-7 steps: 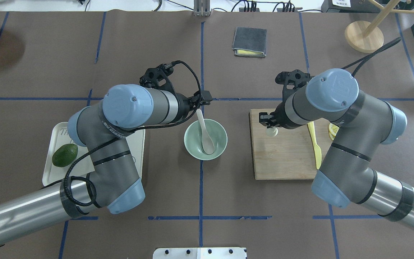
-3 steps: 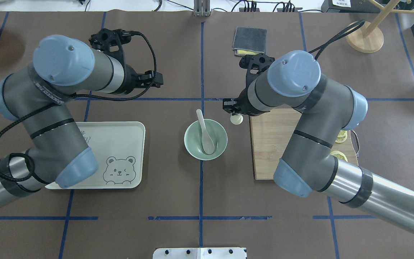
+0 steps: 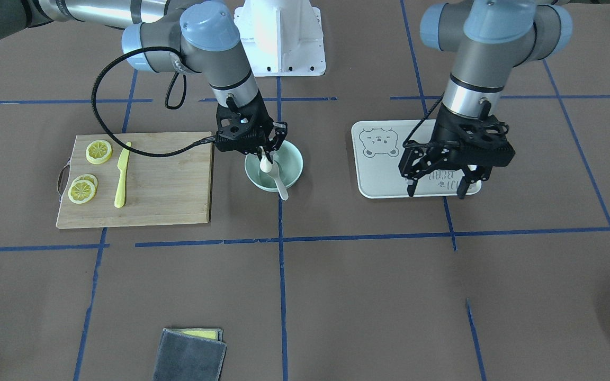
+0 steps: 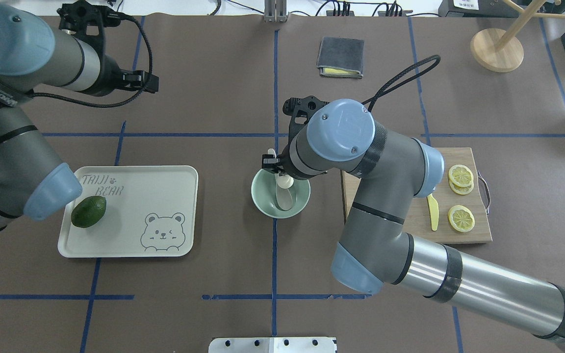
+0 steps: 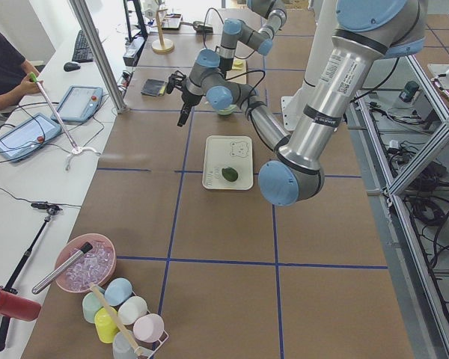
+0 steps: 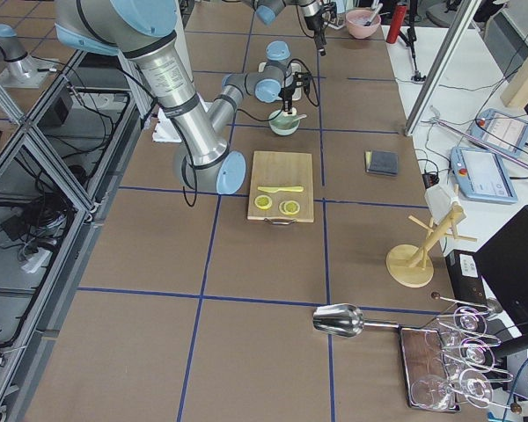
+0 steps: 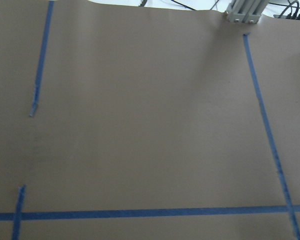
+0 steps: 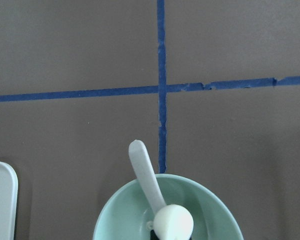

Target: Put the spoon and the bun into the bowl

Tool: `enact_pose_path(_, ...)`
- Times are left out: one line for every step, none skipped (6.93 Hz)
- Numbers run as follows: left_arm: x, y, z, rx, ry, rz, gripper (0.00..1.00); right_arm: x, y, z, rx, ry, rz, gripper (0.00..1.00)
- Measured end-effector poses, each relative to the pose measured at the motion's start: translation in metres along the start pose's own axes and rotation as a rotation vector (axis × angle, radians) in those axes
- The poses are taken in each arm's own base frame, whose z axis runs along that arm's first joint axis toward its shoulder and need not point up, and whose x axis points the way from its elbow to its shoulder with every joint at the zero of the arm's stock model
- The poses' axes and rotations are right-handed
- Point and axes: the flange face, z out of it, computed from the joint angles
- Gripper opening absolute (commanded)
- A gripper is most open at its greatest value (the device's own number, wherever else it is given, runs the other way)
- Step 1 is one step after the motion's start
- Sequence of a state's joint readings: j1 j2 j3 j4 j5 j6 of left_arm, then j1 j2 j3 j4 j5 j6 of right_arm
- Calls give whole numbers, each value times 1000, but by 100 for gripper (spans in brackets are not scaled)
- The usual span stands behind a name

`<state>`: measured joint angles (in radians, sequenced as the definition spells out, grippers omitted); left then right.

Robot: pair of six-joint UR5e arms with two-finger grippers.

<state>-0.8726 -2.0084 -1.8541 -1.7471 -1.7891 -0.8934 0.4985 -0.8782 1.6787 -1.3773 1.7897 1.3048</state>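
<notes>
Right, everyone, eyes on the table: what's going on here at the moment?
The right tool is shut on the bun and holds it over the mint-green bowl, low at its rim. The spoon lies in that bowl, with its handle sticking out over the edge. The left tool is open and empty, raised well away from the bowl. So the spoon is in, and the bun has not yet been let go.

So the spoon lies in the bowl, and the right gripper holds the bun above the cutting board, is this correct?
Not quite. The right gripper holds the bun above the bowl instead; the right wrist-mounted view shows it. The spoon does lie in the bowl.
</notes>
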Motion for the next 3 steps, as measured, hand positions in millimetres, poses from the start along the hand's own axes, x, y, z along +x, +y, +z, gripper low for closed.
enact_pose_path(-30,-10,-3,-2,-27,50,100,-5,5,3,-1,-1,0,100)
enact_pose_path(-56,-20,-8,-2,-46,94,100,-7,7,3,-1,-1,0,100)
enact_pose_path(-79,-29,-12,-5,-59,134,100,-7,7,4,0,-1,0,100)
